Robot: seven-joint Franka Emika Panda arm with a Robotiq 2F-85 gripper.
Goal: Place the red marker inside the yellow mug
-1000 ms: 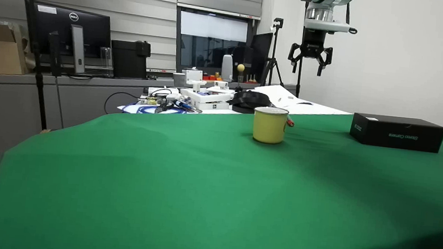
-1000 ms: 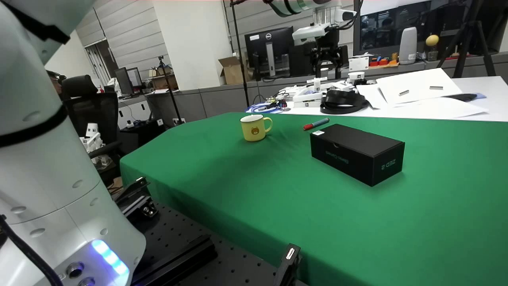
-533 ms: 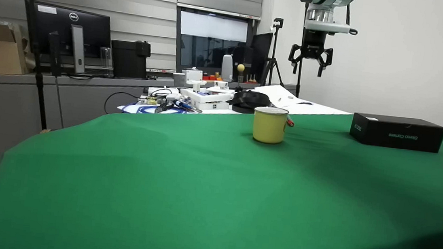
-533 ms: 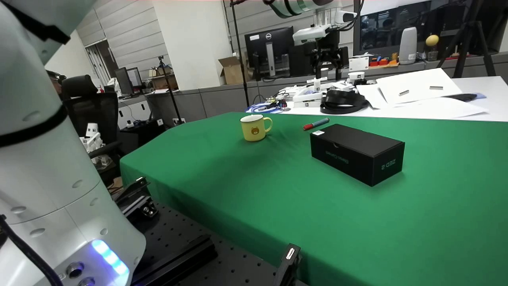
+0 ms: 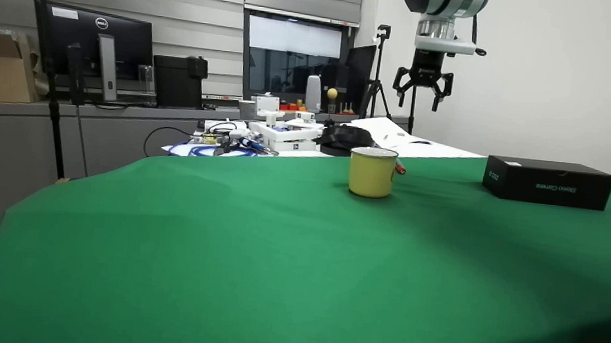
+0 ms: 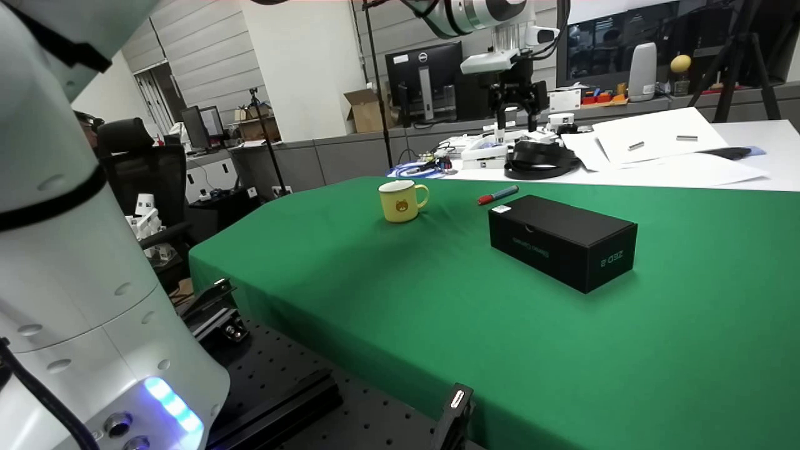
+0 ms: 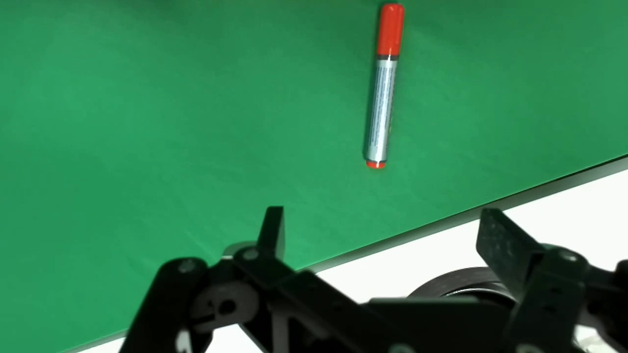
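The red marker (image 7: pixel 384 105) lies on its side on the green tabletop (image 6: pixel 375 300), outside the yellow mug (image 6: pixel 394 205), its grey barrel set between a red cap and a red end. In the wrist view the cap is toward the upper edge and the opposite end is nearer the gripper (image 7: pixel 381 218). The yellow mug stands upright, near the marker and apart from it; a brown animal face shows on its wall, and, in an exterior view, the handle is on the marker's side. A black box (image 6: pixel 556 240) with small lettering rests near the marker on the same tabletop. The gripper hangs in the air above tabletop level, fingers pointing down and spread well apart, condition released; in the wrist view one fingertip shows against green and the other at the tabletop's edge. Beyond that edge a white table (image 6: pixel 772 144) carries a black coiled band (image 6: pixel 542 155) and paper sheets (image 6: pixel 656 128). Further back stand a monitor (image 6: pixel 426 75) and a cardboard box (image 6: pixel 364 119). In an exterior view a white arm section (image 6: pixel 94 281) shows a lit blue strip (image 6: pixel 174 405).
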